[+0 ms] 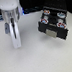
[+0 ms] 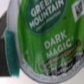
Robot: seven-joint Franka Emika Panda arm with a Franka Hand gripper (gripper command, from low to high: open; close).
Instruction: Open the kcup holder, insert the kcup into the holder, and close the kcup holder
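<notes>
Pale, smooth and matte, the bench (image 1: 27, 63) fills the exterior view, with the white arm coming down at that view's left and the tool (image 1: 15, 40) pointing at the surface; blur hides whether its fingers are parted or closed, and I cannot tell from here what, if anything, sits between them. On that view's right stands the kcup holder (image 1: 54, 22), a black, boxy, hard-edged unit with its sliding tray drawn out toward the camera, so it looks already open; several pods with dark or reddish tops (image 1: 52, 16) sit in the round slots. Seen from the wrist, the kcup (image 2: 47, 40) fills almost the whole picture: a glossy green foil lid printed "Green Mountain" and "Dark Magic", with a thin white rim curving around it. A teal pad (image 2: 10, 41) of one finger lies at the rim's edge, apparently touching it, though whether the pod is truly clamped cannot be judged. I expect the pod to be light, its thin plastic wall slightly yielding and slick, its foil easy to puncture; the firm rim or side wall is the place to hold, with gentle pressure.
</notes>
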